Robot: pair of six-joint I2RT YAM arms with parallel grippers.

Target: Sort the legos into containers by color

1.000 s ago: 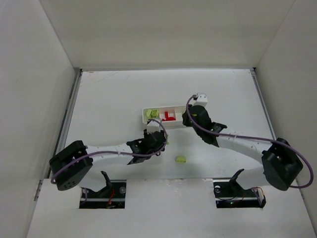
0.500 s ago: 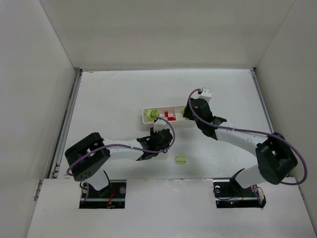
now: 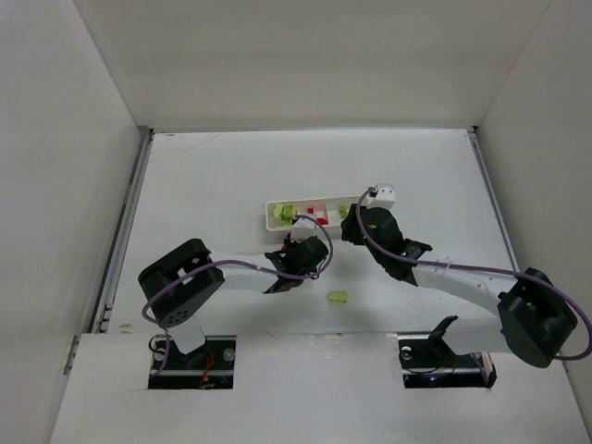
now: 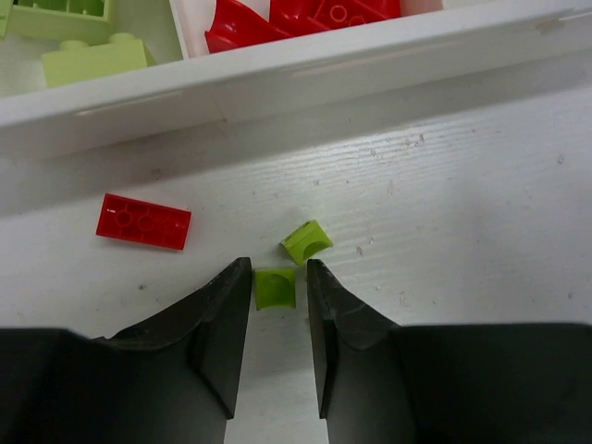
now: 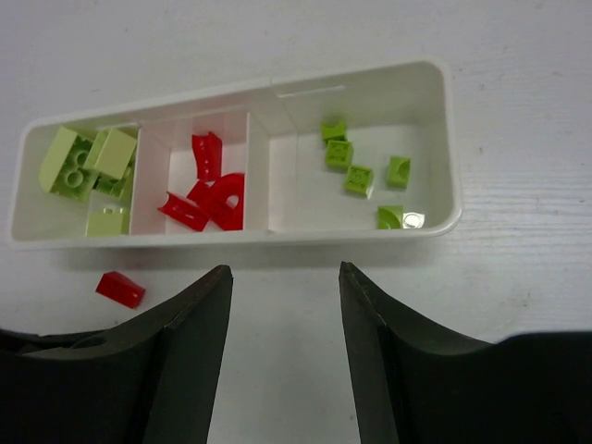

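The white three-compartment tray [image 3: 270, 218] holds lime green legos [image 5: 88, 162] in its left compartment, red legos [image 5: 208, 190] in the middle and small green ones [image 5: 356, 166] in the right. My left gripper [image 4: 277, 289] is just in front of the tray's near wall [image 4: 277, 79], its jaws narrowly open around a small green lego [image 4: 276, 287] on the table. A second green piece [image 4: 306, 240] and a red brick [image 4: 143, 221] lie beside it. My right gripper [image 5: 285, 277] is open and empty, above the table just in front of the tray.
One more green lego [image 3: 339, 298] lies on the table nearer the arm bases. The red brick also shows in the right wrist view [image 5: 120, 289], left of the right gripper. White walls enclose the table on three sides.
My left gripper has moved a little right toward the tray's near wall. My right gripper has barely moved.
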